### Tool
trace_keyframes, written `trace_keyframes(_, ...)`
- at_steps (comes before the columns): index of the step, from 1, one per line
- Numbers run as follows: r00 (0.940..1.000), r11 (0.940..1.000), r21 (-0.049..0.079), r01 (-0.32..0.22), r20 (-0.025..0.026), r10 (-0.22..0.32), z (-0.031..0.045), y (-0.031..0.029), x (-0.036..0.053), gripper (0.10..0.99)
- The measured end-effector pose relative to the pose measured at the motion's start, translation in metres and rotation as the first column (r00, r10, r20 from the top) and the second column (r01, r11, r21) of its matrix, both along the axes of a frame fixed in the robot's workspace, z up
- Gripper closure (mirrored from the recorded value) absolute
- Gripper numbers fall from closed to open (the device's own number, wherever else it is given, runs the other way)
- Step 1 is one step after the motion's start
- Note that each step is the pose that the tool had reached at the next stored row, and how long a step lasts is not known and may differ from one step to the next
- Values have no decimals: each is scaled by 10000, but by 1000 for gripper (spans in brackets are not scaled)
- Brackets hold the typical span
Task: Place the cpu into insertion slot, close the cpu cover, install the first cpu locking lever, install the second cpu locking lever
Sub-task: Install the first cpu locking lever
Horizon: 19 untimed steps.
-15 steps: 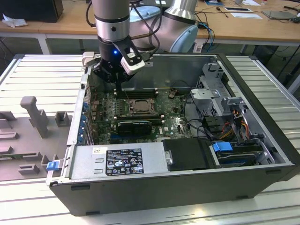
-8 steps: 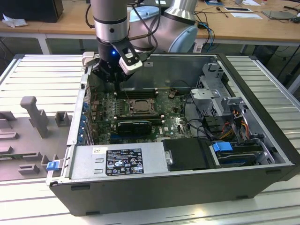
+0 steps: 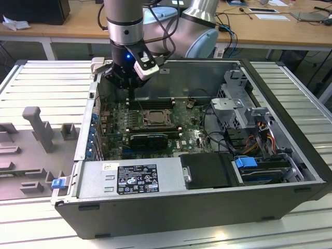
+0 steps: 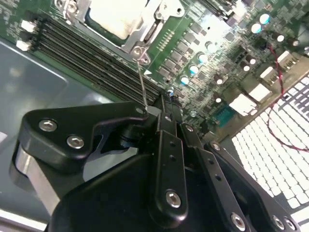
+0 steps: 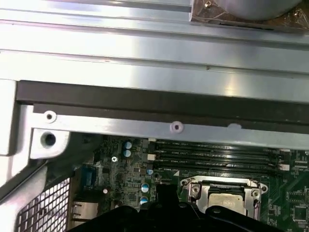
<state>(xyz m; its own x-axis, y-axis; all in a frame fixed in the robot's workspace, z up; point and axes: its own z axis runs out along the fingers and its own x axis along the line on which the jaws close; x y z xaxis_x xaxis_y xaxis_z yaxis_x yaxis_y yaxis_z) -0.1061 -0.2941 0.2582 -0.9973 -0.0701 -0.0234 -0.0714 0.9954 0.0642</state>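
end effector (image 4: 162,105) pressed together, tip touching thin locking lever (image 4: 141,77) | cpu (image 4: 113,17) seated in socket | cpu cover (image 4: 149,29) down over it

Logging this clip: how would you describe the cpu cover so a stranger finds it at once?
Inside the open computer case, look at the green circuit board on its floor. Near the board's middle lies the cpu cover, a square silver-grey metal frame around the pale cpu; the memory slots beside it are long, narrow and black.
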Motion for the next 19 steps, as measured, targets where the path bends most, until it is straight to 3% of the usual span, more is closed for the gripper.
trace_keyframes(5, 10000, 10000, 0, 36, 0, -36, -7, 0, 61, 980)
trace_keyframes(19, 10000, 10000, 1, 58, 1, -58, -15, 0, 397, 980)
